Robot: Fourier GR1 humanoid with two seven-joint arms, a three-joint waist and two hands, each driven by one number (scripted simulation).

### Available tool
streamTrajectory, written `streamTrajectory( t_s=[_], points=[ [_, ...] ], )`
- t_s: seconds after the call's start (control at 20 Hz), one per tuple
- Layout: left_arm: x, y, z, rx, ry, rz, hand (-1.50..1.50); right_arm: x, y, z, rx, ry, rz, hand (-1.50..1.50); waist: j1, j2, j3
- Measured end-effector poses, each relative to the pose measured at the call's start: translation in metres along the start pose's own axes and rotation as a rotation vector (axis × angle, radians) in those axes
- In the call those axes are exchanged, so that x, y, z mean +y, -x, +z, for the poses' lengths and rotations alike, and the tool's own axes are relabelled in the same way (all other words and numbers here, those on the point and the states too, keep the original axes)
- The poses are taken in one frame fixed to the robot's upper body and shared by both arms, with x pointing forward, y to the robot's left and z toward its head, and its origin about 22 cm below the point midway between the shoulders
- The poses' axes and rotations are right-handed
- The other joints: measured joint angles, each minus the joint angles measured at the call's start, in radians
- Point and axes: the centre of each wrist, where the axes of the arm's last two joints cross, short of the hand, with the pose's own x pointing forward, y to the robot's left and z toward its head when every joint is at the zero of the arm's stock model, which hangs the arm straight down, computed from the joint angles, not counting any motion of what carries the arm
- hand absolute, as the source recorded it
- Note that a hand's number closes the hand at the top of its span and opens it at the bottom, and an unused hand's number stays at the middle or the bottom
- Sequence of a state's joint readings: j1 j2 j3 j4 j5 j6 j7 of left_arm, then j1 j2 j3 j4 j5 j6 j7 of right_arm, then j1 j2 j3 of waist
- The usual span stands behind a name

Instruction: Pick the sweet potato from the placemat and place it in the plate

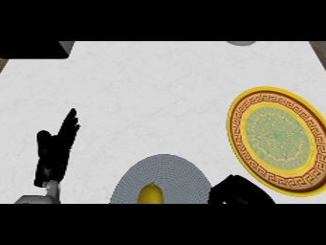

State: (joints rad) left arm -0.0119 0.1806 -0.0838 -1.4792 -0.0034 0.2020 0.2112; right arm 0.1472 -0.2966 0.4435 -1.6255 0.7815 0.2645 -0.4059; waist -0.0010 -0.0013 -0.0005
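A yellowish sweet potato (150,194) lies on the round grey placemat (162,172) at the lower middle, partly cut off by the view's lower edge. To the right sits a plate (244,143) with a yellow rim, brown patterned band and green centre. My right hand (237,193) shows as a dark shape at the bottom, between the placemat's right edge and the plate, just right of the sweet potato; its fingers are hidden. At the left my left hand (54,150) rests open with fingers pointing up, away from the placemat.
The white marbled counter (144,86) spreads across the view. A black object (27,49) sits at the far left corner, and a grey object (242,43) peeks in at the far edge. Dark wooden floor shows past both side edges.
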Motion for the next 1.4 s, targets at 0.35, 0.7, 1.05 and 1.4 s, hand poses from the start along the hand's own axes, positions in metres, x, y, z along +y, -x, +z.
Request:
streamTrajectory(
  t_s=[0.35,0.7,1.05,1.4],
  points=[
    [-0.003,-0.005,-0.002,-0.001,-0.002,-0.003,0.00,-0.030,0.001,-0.030,0.427,0.309,0.109,1.50,-0.002,0.002,-0.003],
    [-0.005,-0.004,-0.002,0.006,0.003,-0.006,0.00,-0.077,-0.042,-0.074,0.654,0.612,0.246,1.50,0.003,-0.001,-0.001],
    [0.002,0.001,0.000,0.003,-0.011,-0.002,0.00,-0.112,-0.081,-0.074,0.741,0.948,0.326,1.50,0.000,-0.002,-0.001],
    [0.002,0.002,-0.003,0.005,-0.009,0.000,0.00,-0.147,-0.079,-0.050,0.864,1.058,0.300,1.50,0.000,0.000,0.000]
  ],
)
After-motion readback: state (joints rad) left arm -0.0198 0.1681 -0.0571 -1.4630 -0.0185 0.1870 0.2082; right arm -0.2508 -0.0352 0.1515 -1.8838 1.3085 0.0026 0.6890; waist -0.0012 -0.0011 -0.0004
